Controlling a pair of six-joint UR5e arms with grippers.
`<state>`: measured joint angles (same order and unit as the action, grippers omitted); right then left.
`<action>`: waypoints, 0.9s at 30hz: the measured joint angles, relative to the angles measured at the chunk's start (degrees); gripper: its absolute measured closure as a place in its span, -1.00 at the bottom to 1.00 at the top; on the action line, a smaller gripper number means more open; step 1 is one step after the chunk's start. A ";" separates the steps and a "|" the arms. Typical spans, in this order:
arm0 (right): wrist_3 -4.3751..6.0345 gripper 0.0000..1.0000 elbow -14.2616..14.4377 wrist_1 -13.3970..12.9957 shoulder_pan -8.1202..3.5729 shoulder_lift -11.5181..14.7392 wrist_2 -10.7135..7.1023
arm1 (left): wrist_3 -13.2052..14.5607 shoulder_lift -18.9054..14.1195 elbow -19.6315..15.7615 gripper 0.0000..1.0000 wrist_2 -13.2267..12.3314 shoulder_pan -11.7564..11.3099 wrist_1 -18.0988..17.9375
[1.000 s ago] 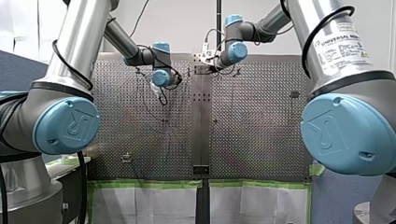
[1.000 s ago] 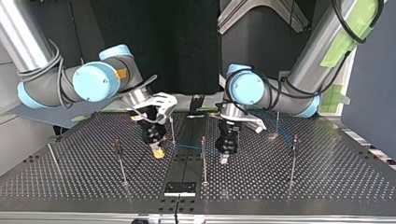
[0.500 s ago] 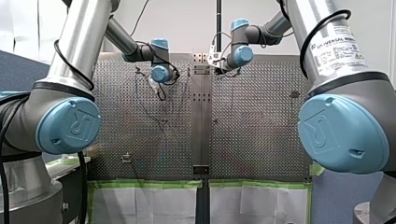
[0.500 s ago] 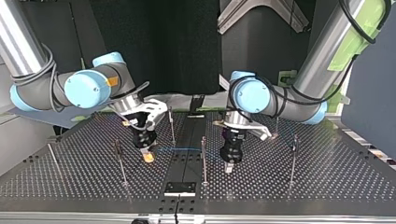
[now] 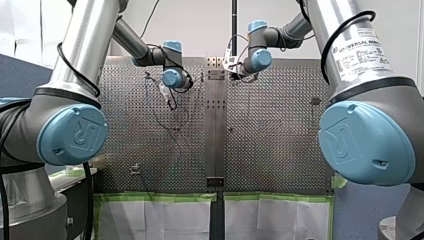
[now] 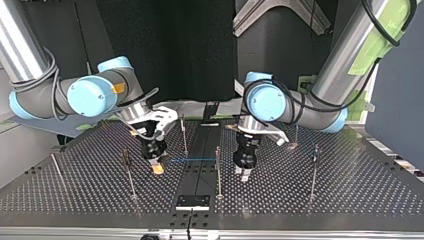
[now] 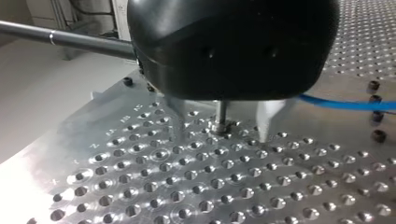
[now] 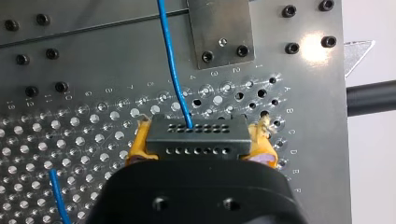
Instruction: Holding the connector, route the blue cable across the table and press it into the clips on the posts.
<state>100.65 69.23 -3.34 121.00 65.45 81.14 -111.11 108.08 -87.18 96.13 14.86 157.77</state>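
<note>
In the right wrist view my right gripper (image 8: 201,145) is shut with yellow pads (image 8: 136,145) on the black connector (image 8: 194,132). The blue cable (image 8: 172,60) leaves the connector and runs ahead over the table. In the top view the same gripper (image 6: 157,169) hangs low at the left, and the cable (image 6: 192,160) stretches from it to the middle post (image 6: 218,170). My left gripper (image 6: 243,173) hovers just right of that post. In the left wrist view its metal fingers (image 7: 177,122) stand open astride a post's foot (image 7: 221,125), with the cable (image 7: 345,103) off to one side.
Several thin posts stand on the perforated table (image 6: 350,200), among them one behind my right gripper (image 6: 184,134), one at the left (image 6: 129,174) and one at the right (image 6: 313,171). A black plate (image 6: 192,201) sits at the near middle edge. A metal plate (image 8: 219,32) lies ahead of the connector.
My left gripper's fingers have come apart and it has shifted slightly toward the near edge. The cable now ends at the middle post. My right gripper moved left a second ago, then held.
</note>
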 joint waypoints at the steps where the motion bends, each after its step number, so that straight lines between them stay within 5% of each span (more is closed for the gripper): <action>1: 0.00 1.00 0.00 0.01 -0.03 0.00 0.00 | 0.30 -0.01 0.00 -1.00 0.03 0.06 0.55; 15: 0.00 1.00 -0.01 0.08 -0.08 -0.01 -0.01 | 2.64 -1.49 -0.17 -1.00 1.51 1.01 7.19; 27: 0.00 1.00 0.00 0.30 -0.12 0.04 -0.01 | 3.36 -6.46 -4.73 -1.00 1.31 3.09 9.91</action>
<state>100.65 69.22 -3.04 120.88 65.49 81.13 -107.75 101.61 -91.91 97.45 17.95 167.68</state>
